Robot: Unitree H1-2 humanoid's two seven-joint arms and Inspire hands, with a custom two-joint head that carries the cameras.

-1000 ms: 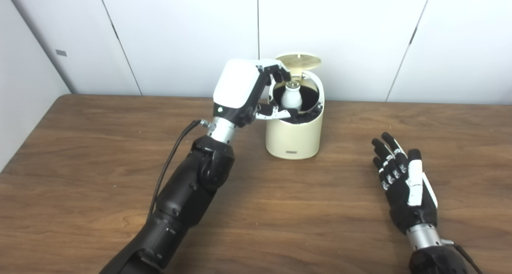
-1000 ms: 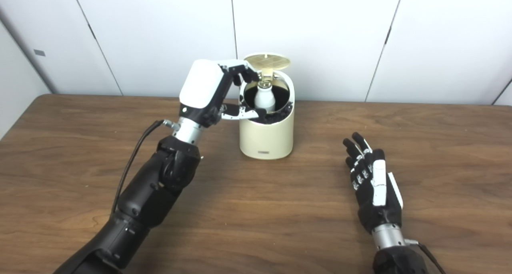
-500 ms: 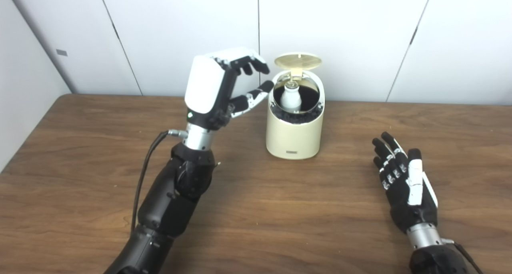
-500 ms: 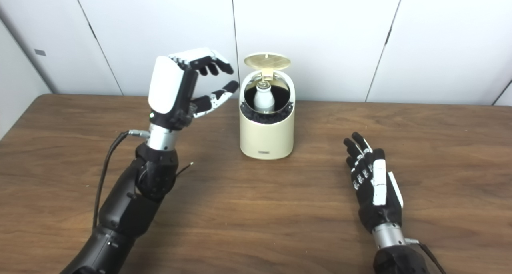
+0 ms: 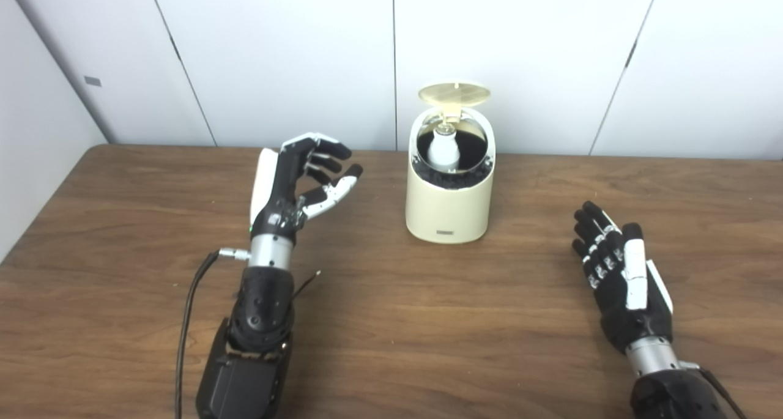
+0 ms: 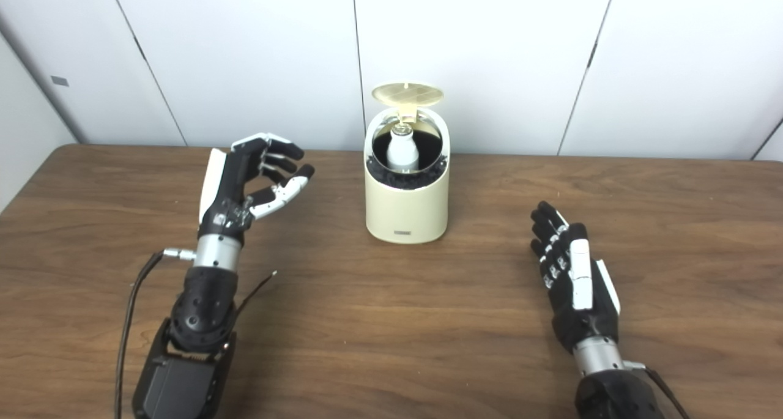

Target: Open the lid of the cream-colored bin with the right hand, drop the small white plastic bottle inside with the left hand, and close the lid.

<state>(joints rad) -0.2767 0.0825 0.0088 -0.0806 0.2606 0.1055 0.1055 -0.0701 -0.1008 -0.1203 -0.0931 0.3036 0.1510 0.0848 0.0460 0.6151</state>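
Note:
The cream-colored bin [image 5: 449, 208] stands at the back middle of the table with its round lid [image 5: 454, 93] tipped up and open. The small white plastic bottle [image 5: 443, 150] stands upright inside the bin's dark opening. My left hand [image 5: 296, 183] is open and empty, fingers loosely curled, low over the table to the left of the bin and apart from it. My right hand [image 5: 618, 272] is open and empty, fingers straight, low over the table to the right front of the bin.
The wooden table [image 5: 391, 321] ends at its left edge [image 5: 37, 223] near a grey wall. White wall panels [image 5: 275, 52] stand close behind the bin. A black cable [image 5: 186, 309] trails along the left forearm.
My left hand has let go of the bottle and pulled back from the bin's opening to the left. The bottle stays in the bin. My right hand has barely moved.

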